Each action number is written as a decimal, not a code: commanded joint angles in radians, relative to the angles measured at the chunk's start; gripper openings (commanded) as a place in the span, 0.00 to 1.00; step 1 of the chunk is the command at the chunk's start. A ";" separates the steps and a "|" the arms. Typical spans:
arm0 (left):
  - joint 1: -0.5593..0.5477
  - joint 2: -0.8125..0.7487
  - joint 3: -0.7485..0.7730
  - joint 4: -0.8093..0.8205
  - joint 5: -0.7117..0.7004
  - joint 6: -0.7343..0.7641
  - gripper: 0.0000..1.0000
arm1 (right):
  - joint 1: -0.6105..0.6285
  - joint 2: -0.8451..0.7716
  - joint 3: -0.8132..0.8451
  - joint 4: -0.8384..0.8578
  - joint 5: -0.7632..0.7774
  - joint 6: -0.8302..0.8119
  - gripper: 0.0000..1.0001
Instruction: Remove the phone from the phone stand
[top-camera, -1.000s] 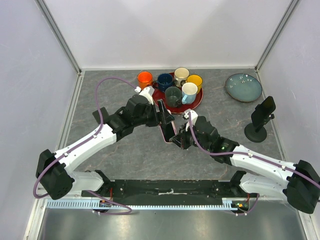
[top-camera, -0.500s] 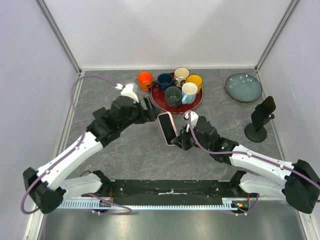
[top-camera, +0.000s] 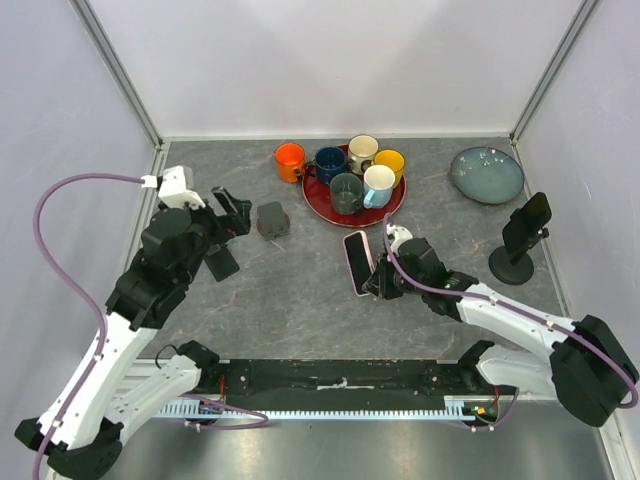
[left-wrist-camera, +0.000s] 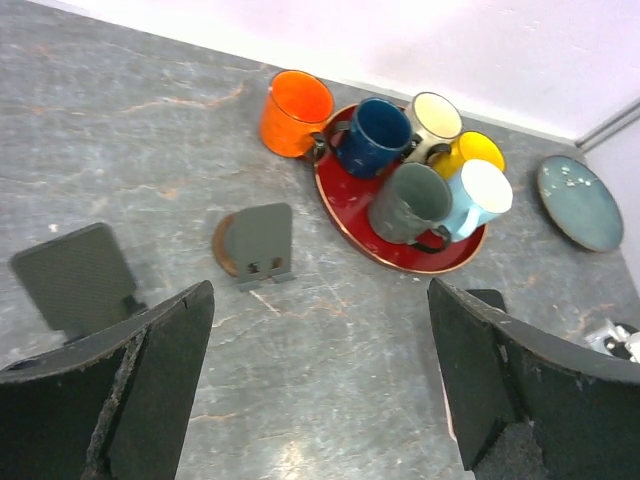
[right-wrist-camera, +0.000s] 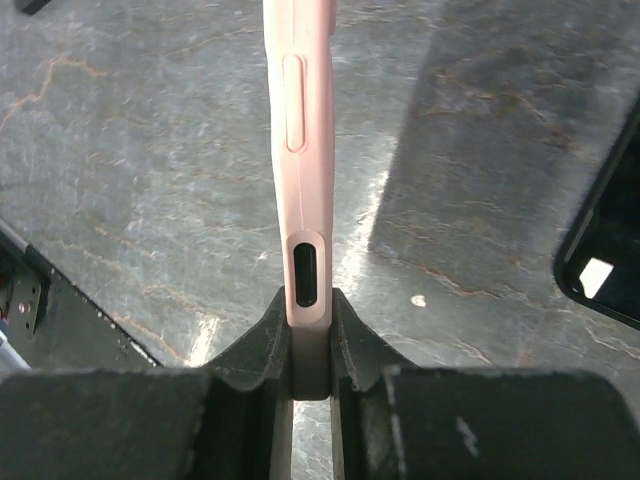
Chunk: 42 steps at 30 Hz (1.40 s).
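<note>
The left arm is folded back, well left of the red tray (top-camera: 322, 197). Its left gripper (top-camera: 228, 232) is spread wide and holds nothing. The right arm stretches low across the desk (top-camera: 300, 310), in front of the tray. Its right gripper (right-wrist-camera: 310, 340) pinches the bottom edge of the phone (right-wrist-camera: 303, 150).

Half a second ago the left arm reached in beside the phone, close to the tray. It has since pulled away, leaving the phone stand (top-camera: 271, 220) bare just left of the tray.

The phone is a slim slab with a dark screen and a smooth pink case. The stand is a matte grey plate on a round foot. The desk is veined grey stone.
</note>
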 joint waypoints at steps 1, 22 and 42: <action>0.024 -0.056 -0.055 -0.031 -0.086 0.120 0.94 | -0.075 0.034 0.034 0.049 -0.061 0.060 0.00; 0.120 -0.153 -0.222 0.040 -0.063 0.186 0.93 | -0.161 0.275 0.049 0.196 -0.180 0.205 0.01; 0.165 -0.145 -0.230 0.046 0.008 0.169 0.93 | -0.200 0.286 0.029 0.113 -0.059 0.160 0.46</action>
